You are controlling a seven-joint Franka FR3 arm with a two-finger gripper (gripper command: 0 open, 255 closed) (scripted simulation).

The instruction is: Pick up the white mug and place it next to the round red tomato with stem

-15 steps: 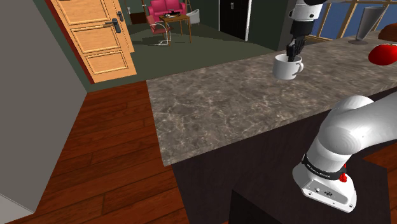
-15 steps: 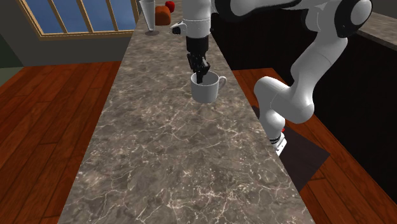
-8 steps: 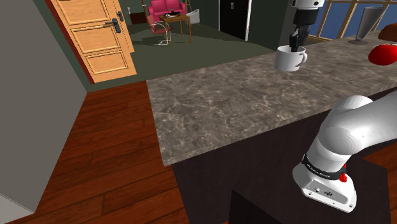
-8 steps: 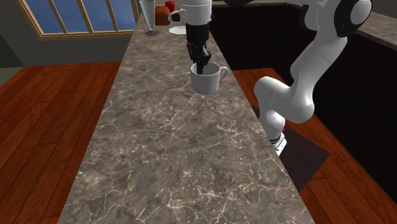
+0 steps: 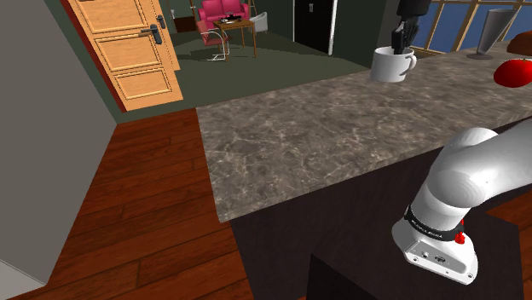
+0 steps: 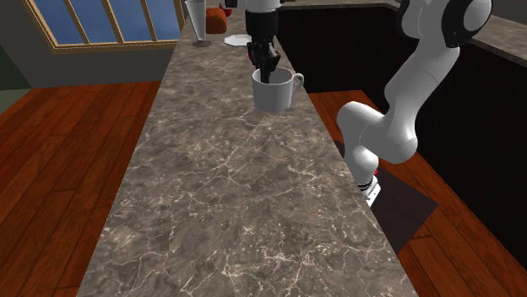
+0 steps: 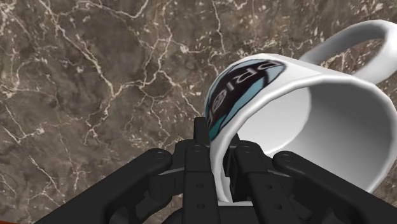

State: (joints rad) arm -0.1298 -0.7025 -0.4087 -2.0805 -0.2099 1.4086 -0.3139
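The tool [image 5: 399, 41] is clamped on the white mug [image 5: 392, 66], one finger inside the cup and the other outside, pinching a short stretch of wall just below the rim. The wrist view shows the same grip, with the tool [image 7: 216, 150] astride the printed side of the mug [image 7: 305, 108] and the handle on the side away from the fingers. The mug appears to hang well clear of the marbled surface [image 5: 324, 128], over its far edge in the shoulder view. The red tomato [image 5: 514, 72] lies well apart from it, toward the shoulder view's right.

The step in hand looks like the carry to the tomato. Such a narrow pinch on one side of the rim lets the cup swing or tilt, so travel should be smooth and level, high enough to clear the surface and no higher. A grey funnel-shaped vessel [image 5: 493, 32] stands near the tomato on its far side. Aim for the bare patch on the tomato's near-left side, lower the mug until its base rests flat, and only then release, with a small gap left so the tomato is not nudged.
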